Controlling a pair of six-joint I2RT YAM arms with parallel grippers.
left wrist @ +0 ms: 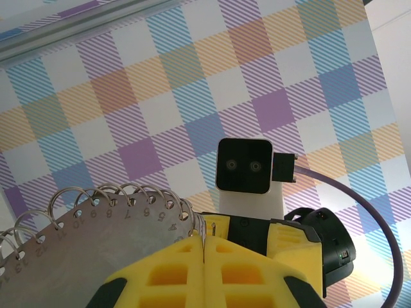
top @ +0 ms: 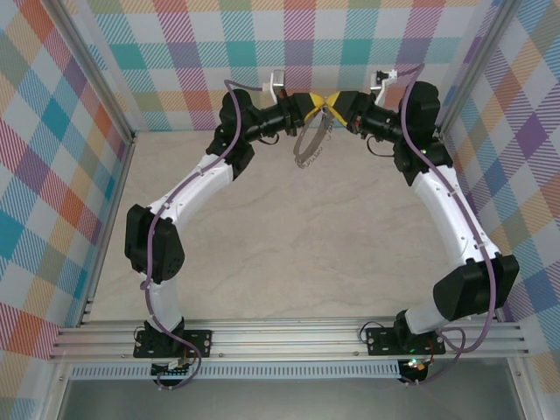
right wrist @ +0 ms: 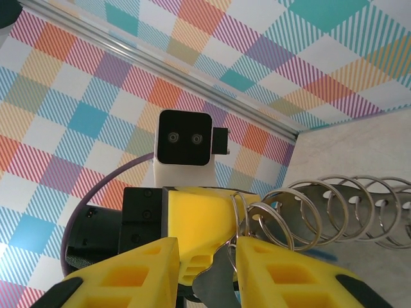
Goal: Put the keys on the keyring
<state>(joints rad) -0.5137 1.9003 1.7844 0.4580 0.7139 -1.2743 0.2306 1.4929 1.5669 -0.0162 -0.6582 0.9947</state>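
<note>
1. The keyring (top: 308,144) is a curved grey metal strip with a row of wire loops threaded through holes along its edge. The left wrist view shows the holes are numbered (left wrist: 96,244).
2. The keyring hangs in the air at the far middle of the workspace. It sits just below the point where the two grippers meet and is clear of the table (top: 289,236).
3. The key cannot be made out with certainty in any view.
4. The left gripper (left wrist: 204,256) has its yellow fingers pressed together. The strip's upper end runs into them, so this hand grips the keyring.
5. The right gripper (right wrist: 205,247) has its fingers set narrow with a gap between them. A grey metal piece sits in that gap, just below the nearest wire loop (right wrist: 302,202). Whether the fingers clamp it cannot be told.
6. In the top view the left gripper (top: 313,107) and the right gripper (top: 335,105) face each other tip to tip, nearly touching.
7. Both arms reach in an arc towards the checked back wall (top: 262,44).
</note>
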